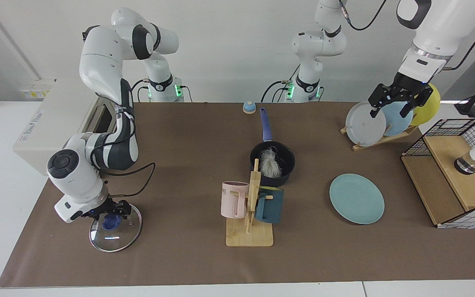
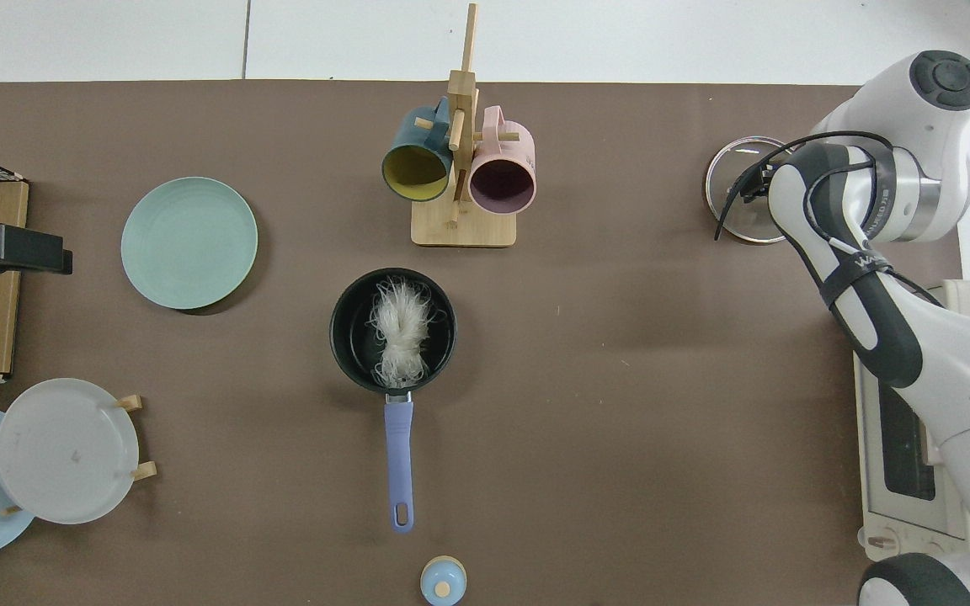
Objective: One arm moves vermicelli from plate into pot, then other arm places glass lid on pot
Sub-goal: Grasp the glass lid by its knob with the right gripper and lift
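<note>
Glass lid [image 1: 115, 230] lies flat on the brown mat near the front edge in the facing view, w/ our right gripper [image 1: 111, 211] lowered right over its blue knob [image 1: 109, 223]. That arm folds down from its base, elbow bent, wrist pointing at the table. Its black fingers sit either side of the knob, spread, not pinching it yet. In the top view the arm's forearm covers only the right part of the lid [image 2: 733, 198]; the left part, glass and metal rim, shows.

Our left gripper [image 1: 394, 101] waits up high by the plate rack [image 1: 379, 138], fingers spread, holding nothing.

Pot [image 1: 283, 165] sits mid-table, dark navy w/ black inside, uncovered. Vermicelli [image 2: 401, 332] is in it: a white, loose tangle, its long axis running in line w/ the handle. Pot's blue handle [image 2: 398, 463] is straight and points toward the arm bases, away from the mug stand [image 2: 462, 223] just beside the pot.

Teal plate [image 1: 357, 199] lies flat and bare, well apart from the pot, toward the left arm's side.
</note>
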